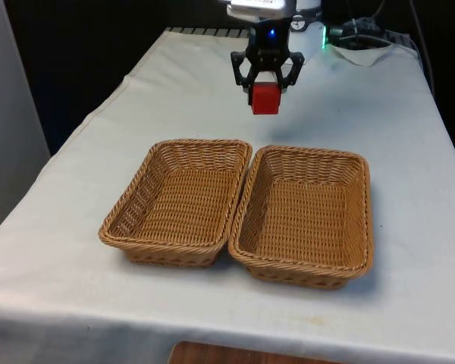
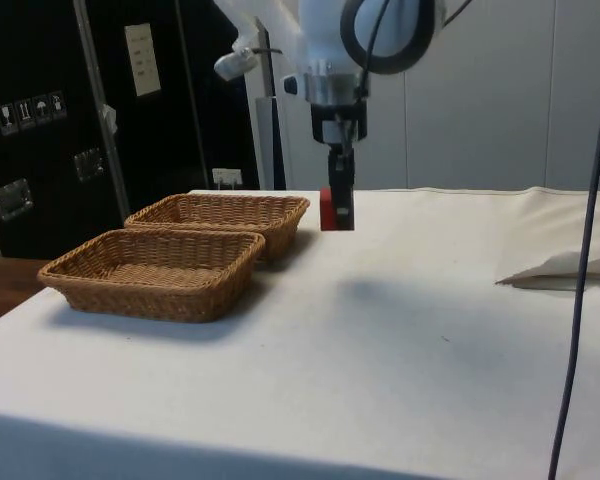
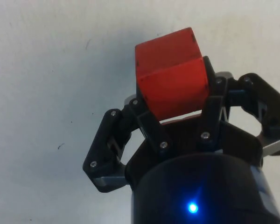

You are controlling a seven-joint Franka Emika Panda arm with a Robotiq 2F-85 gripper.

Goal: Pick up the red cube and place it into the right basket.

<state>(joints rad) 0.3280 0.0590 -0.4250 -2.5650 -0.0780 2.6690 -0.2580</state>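
Red cube (image 1: 265, 98) sat clamped between the jaws of the gripper (image 1: 265, 89), which we saw raised above the white cloth (image 1: 379, 136), beyond the two wicker baskets, near the right basket (image 1: 307, 216).

Front view looks down the table (image 1: 409, 152) over both baskets (image 1: 178, 201); side view sits low beside it; we've got the wrist view close above the cloth.

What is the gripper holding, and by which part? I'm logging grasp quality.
The black two-finger gripper holds the red cube, its fingers pressed on two opposite side faces; the cube hangs clear above the white cloth.
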